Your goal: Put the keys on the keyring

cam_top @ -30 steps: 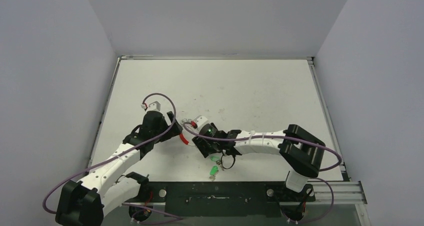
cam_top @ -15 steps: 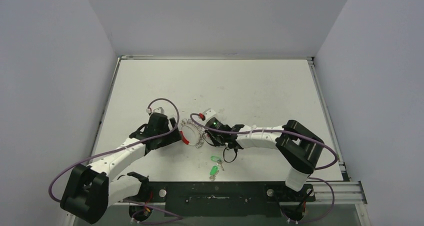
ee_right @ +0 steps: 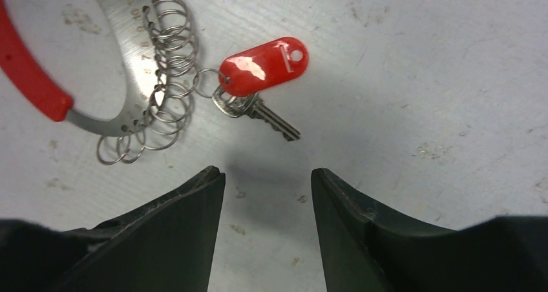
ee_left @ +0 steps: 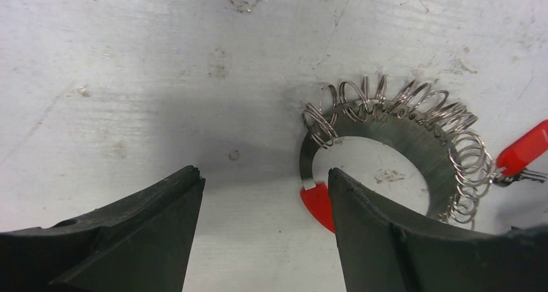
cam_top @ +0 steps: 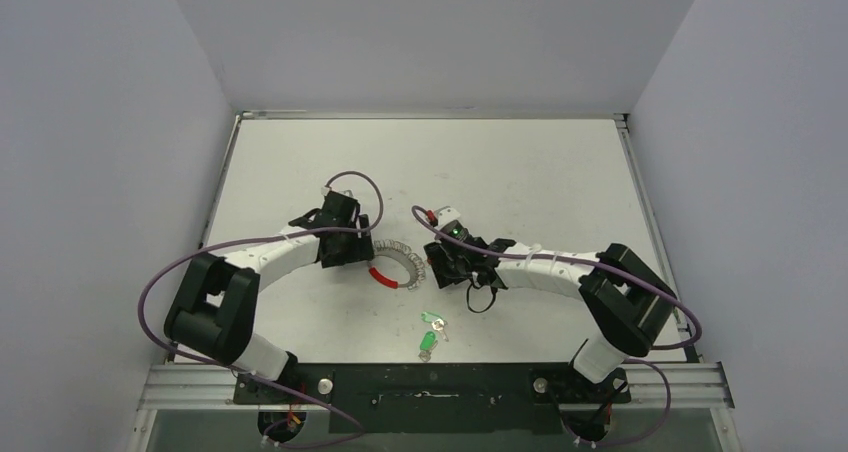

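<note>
Looking down from the top camera, the keyring (cam_top: 398,269) lies flat on the counter (cam_top: 520,172) between the left end effector (cam_top: 354,250) and the right end effector (cam_top: 440,264), each just beside it. The two green keys (cam_top: 430,320) lie apart from the ring, nearer the arm bases, with nothing touching them.

From the left wrist, that end effector's jaws stand wide with nothing between them. The ring's steel band, strung with small split rings (ee_left: 362,98), sits just ahead of one finger, and the tip of its red sleeve (ee_left: 318,205) is right against that finger's edge.

From the right wrist, the jaws are likewise parted and empty, hovering near a red tag (ee_right: 262,66) and a plain key (ee_right: 271,121) that hang from one split ring.

Neither green key seems to be on yet. To do this step well, one arm should pin the band by the red sleeve. The other should lift a key by its plastic head, keeping the hole clear.
</note>
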You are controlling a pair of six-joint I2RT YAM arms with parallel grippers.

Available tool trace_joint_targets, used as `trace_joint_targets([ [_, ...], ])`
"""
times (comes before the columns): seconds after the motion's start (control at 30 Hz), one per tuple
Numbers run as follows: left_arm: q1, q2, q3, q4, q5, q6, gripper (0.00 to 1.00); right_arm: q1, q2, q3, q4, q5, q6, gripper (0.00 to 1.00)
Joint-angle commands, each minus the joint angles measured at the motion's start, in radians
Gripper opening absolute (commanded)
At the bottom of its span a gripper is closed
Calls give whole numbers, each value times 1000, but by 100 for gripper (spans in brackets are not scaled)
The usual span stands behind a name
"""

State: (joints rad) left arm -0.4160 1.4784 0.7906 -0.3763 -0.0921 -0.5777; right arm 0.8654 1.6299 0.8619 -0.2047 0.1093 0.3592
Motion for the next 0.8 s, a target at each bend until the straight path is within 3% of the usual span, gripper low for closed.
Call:
trace_joint_targets([
  [0.0,-29,77,49,17,33,44,67,4,-62,-37,65,-145,95,53],
  [0.3,-179,118,33,63,45,-35,48,-36,-14,-83,230,-301,196,47],
  [0.43,-270,96,-4,118,57,-105,46,-112,-27,-111,276,-361,219,41],
  [0.57,-345,68,-24,152,52,-132,45,-166,-67,-114,213,-367,181,43],
  [0.77,-369,-64,-87,155,25,-119,48,-168,-178,-144,67,-344,129,46],
])
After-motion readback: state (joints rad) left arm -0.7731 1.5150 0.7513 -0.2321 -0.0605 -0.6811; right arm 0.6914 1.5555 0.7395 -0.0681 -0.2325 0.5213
